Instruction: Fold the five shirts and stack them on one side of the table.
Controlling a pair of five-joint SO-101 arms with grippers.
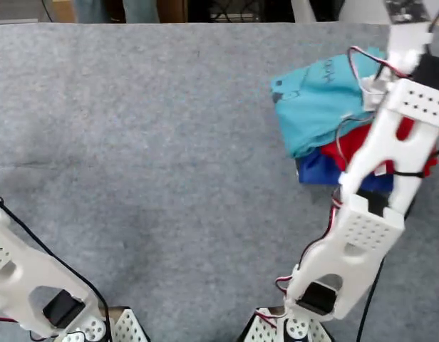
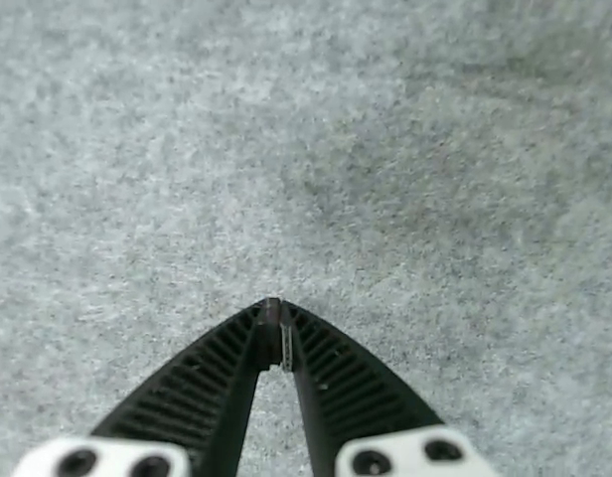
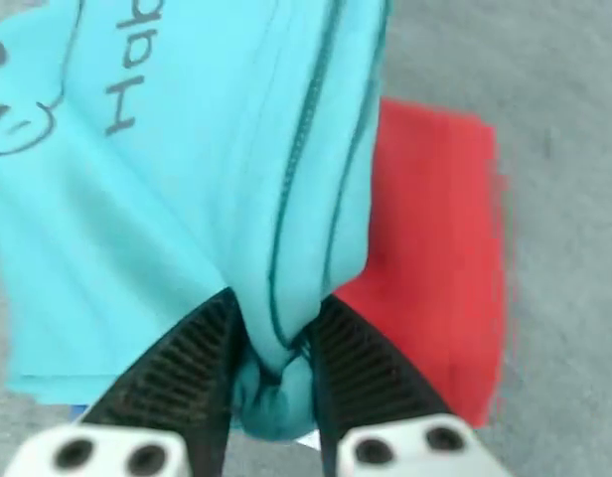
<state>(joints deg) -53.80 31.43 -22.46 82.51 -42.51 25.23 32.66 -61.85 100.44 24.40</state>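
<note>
Left gripper sat with tips pressed together over grey table. Right gripper pinched a fold of teal shirt, top of a stack over red shirt and blue shirt, at table's far right.

1. Table: shirts piled at its far right.
2. Top shirt lies on other shirts.
3. Right gripper: at the pile, pinching a fold of the top shirt.
4. Left gripper: over bare table, tips together.
</note>
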